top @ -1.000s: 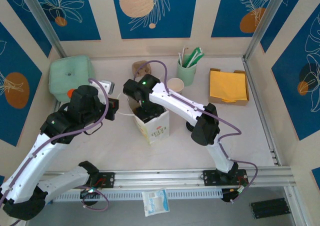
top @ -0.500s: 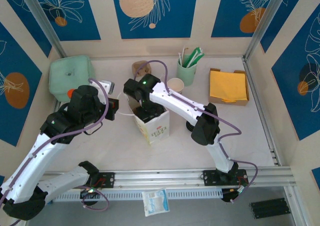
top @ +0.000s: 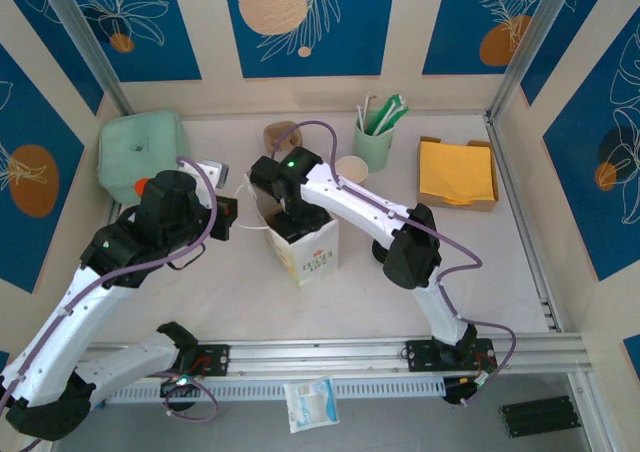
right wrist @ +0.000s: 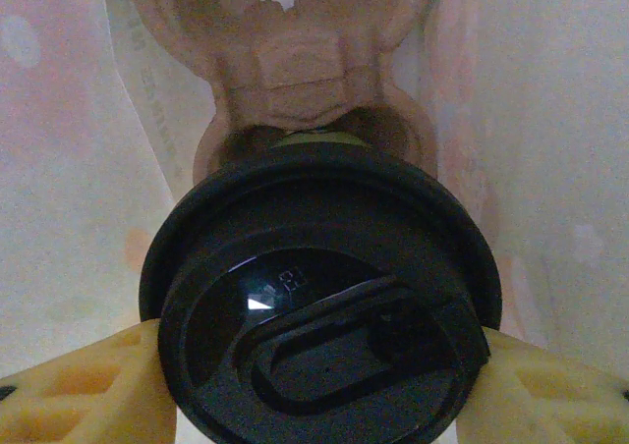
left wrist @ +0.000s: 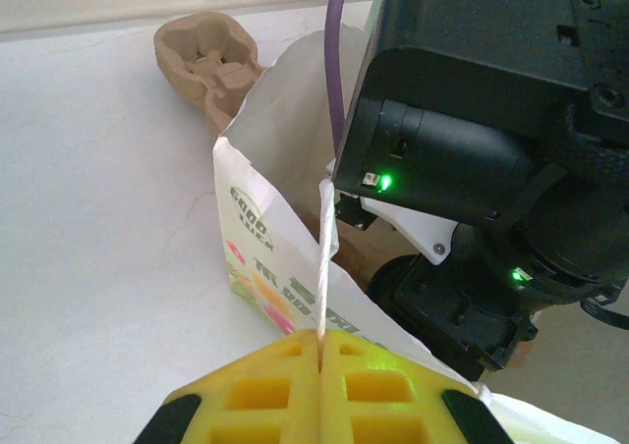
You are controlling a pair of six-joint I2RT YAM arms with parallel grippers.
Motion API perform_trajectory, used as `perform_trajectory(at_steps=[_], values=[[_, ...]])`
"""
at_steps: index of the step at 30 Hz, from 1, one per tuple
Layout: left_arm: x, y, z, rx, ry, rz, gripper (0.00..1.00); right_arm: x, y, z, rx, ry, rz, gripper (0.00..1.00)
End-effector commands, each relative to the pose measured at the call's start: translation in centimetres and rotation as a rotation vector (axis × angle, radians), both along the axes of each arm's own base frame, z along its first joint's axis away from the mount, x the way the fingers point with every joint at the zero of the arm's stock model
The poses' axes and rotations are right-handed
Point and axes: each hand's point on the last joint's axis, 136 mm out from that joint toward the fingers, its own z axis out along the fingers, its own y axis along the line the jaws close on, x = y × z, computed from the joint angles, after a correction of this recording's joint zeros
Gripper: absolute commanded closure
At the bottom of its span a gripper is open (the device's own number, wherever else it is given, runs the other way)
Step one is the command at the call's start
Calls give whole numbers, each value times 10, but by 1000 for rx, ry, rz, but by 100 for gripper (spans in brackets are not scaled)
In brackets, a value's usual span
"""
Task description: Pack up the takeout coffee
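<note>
From above, the paper bag (top: pixel 308 247) stands open in the middle of the desk (top: pixel 450 272). The right arm (top: pixel 350 204) reaches down into its mouth and the left arm (top: pixel 165 212) is at its left side. A spare carrier (top: pixel 283 135) lies on the desk behind the bag, with the cup of straws (top: pixel 375 137) off to the right.

The left wrist view shows the left fingers (left wrist: pixel 265 390) pressed fully together on a thin white strip of the bag. I cannot tell whether it is rim or handle. The grip looks meant to hold the mouth open around the right arm's black wrist.

The right wrist view gives what the overhead one cannot, namely the cup's line-up. The right fingers (right wrist: pixel 88 390) stand partway open, clamped on both sides of the coffee (right wrist: pixel 319 306), whose black lid faces the camera. The cup is inside the bag, over a socket of the inner carrier (right wrist: pixel 285 71) on the bag's floor. Whether its base is seated I cannot tell.

To do this step well, lower the cup straight and upright and let go only once the base is in the socket, while the left side holds the mouth steady
</note>
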Motion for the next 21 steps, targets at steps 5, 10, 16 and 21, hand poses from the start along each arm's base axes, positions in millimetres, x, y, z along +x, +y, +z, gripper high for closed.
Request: perform_trajectory(at_steps=[5,10,16,21], values=[[0,-2,6,-30,-7,-3,100,-3,-3,4,28,13,2,43],[0,-2,7,-37,-5,-4,100,-2,-4,-3,24,22,-3,43],[-1,-3,8,-46,-5,-5,100,-3,-5,-11,18,32,-7,43],[-1,-3,8,-47,-4,-4,100,-3,-5,-16,17,37,-8,43]])
